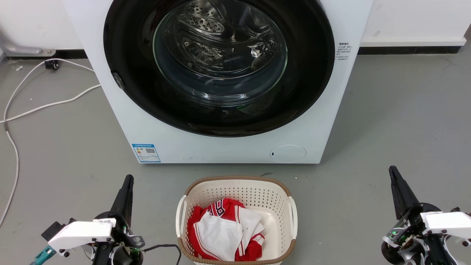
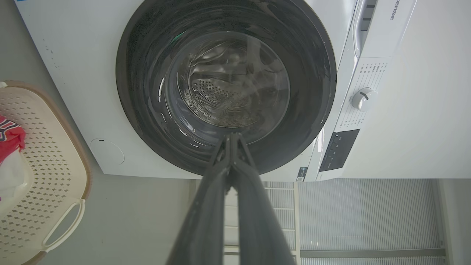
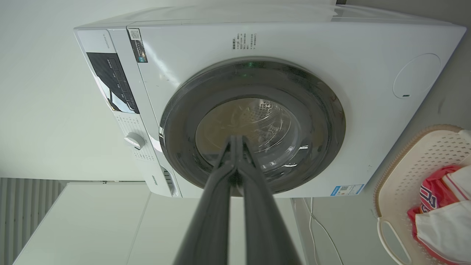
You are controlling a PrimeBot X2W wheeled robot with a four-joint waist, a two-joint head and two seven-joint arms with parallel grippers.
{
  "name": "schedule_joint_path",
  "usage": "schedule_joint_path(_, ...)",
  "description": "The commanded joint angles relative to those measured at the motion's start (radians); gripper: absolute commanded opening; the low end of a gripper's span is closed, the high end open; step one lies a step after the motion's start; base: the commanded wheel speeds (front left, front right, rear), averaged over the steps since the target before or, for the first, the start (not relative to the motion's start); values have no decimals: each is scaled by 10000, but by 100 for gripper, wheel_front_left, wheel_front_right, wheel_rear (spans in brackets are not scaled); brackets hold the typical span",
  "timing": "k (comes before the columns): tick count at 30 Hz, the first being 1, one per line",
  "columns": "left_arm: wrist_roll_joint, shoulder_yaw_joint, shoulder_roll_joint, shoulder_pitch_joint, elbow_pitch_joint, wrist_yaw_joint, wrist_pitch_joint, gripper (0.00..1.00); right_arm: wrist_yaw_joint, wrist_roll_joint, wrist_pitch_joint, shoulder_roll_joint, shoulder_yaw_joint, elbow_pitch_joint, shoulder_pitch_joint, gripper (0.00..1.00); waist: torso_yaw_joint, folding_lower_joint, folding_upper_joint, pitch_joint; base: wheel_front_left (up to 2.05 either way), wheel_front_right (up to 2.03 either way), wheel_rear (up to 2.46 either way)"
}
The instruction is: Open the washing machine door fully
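The washing machine door (image 1: 219, 62) is shut, seated flush in the front of the washing machine (image 1: 220, 149), which stands on a grey floor against a wall. In the head view, the left gripper (image 1: 128, 181) is positioned at the lower left and the right gripper (image 1: 393, 172) at the lower right. Both are well apart from the machine, with fingers pointed towards it. A cream laundry basket (image 1: 235, 189) containing a red and white garment (image 1: 224, 232) is placed between the grippers, near the machine's front. A blue label (image 1: 146, 152) and a round flap (image 1: 288, 153) are shown low on that front. White cables (image 1: 44, 106) lie on the floor at the left. A small grey tab (image 1: 117, 79) is visible on the door's left rim.

The head view's upper edge cuts across the door. The wrist views take in the machine's upper part, with a dark display panel (image 2: 338, 149) and a white dial (image 2: 363, 99).

In each wrist view the two dark fingers are shown pressed together at the tips with nothing between them. Both grippers are clenched and empty.
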Motion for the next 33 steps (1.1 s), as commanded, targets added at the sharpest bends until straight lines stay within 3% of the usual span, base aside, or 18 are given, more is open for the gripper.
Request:
schedule_joint_path(1, 57, 19, -6, -77, 11, -32, 30, 0, 0, -73, 31, 27, -23, 19, -136, 0, 0, 0, 0, 0, 0, 0, 0)
schedule_joint_path(4, 56, 25, -8, -77, 11, -32, 38, 0, 0, -80, 38, 31, -28, 18, -137, 0, 0, 0, 0, 0, 0, 0, 0)
schedule_joint_path(5, 8, 3, -12, 12, 32, 2, -2, 100, 0, 3, 1, 8, -10, 24, 20, 100, 0, 0, 0, 0, 0, 0, 0)
schedule_joint_path(20, 642, -421, -45, -55, -478, 2, -672, 100, 0, -854, -669, 36, 141, -446, 211, 100, 11, 0, 0, -1, 0, 0, 0)
schedule_joint_path(33, 3383, -402, -52, -279, -1441, -2, -1212, 100, 0, -4303, -1211, 52, 157, -1611, 238, 100, 7, 0, 0, 21, 0, 0, 0)
